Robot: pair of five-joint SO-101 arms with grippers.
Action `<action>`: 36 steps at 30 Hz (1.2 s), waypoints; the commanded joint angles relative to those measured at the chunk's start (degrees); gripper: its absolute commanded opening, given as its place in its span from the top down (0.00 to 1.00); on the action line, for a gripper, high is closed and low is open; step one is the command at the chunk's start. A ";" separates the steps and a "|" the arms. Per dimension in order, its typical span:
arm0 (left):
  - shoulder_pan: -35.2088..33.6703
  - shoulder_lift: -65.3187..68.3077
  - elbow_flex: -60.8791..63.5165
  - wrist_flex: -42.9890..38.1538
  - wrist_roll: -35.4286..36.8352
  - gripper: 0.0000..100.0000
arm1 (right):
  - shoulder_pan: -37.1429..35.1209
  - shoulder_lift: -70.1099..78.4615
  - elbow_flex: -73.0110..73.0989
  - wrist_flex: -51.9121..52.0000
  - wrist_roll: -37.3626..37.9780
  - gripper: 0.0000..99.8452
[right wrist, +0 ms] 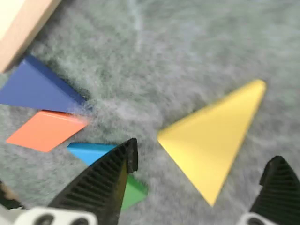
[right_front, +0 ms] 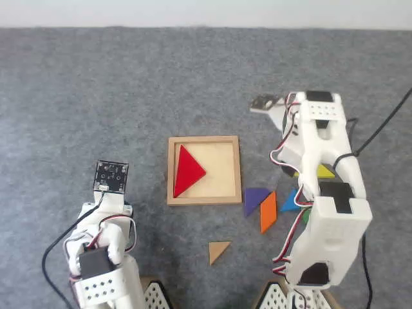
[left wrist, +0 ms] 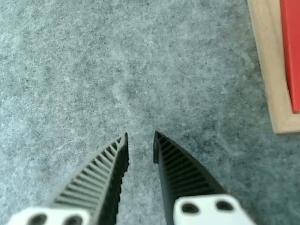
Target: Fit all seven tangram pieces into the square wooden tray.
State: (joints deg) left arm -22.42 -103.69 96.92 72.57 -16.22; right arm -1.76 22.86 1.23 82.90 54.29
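Hovering over fuzzy grey felt [right_front: 96, 96], the left gripper [left wrist: 140, 137] has ribbed black jaws narrowly apart, holding nothing. One square wooden tray [right_front: 203, 139] holds one smooth red triangle [right_front: 187, 170] by its left wall. Six pieces lie outside: tan wooden triangle [right_front: 217, 250], purple triangle [right_front: 255, 199], orange parallelogram [right_front: 268, 212], blue triangle [right_front: 291, 201], green piece [right wrist: 135, 191], yellow triangle [right wrist: 213, 140]. The right gripper [right wrist: 206, 152] gapes wide above the yellow one

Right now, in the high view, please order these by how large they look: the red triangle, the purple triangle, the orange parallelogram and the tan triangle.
1. red triangle, clearly the largest.
2. purple triangle and orange parallelogram: they look about alike, so I do not rank them.
3. tan triangle, the smallest.
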 commanded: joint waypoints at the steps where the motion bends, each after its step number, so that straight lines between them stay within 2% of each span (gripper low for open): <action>1: 0.18 -0.62 -0.48 0.35 0.35 0.91 | -0.57 -4.18 5.36 -5.85 3.43 0.64; 9: 0.18 -0.62 -0.48 0.35 0.35 0.91 | 2.24 -3.74 5.19 -9.27 3.87 0.65; 17: 0.18 -0.62 -0.48 0.35 0.35 0.91 | 2.95 -3.65 4.84 -9.19 3.34 0.65; 22: 0.18 -0.62 -0.48 0.35 0.35 0.91 | 3.82 -2.07 4.57 -9.27 0.53 0.65; 36: 0.18 -0.62 -0.48 0.35 0.35 0.91 | 4.62 1.54 4.57 -11.12 0.70 0.65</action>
State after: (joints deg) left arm -22.42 -103.69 96.92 72.57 -16.22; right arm 1.49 24.53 7.12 72.44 55.43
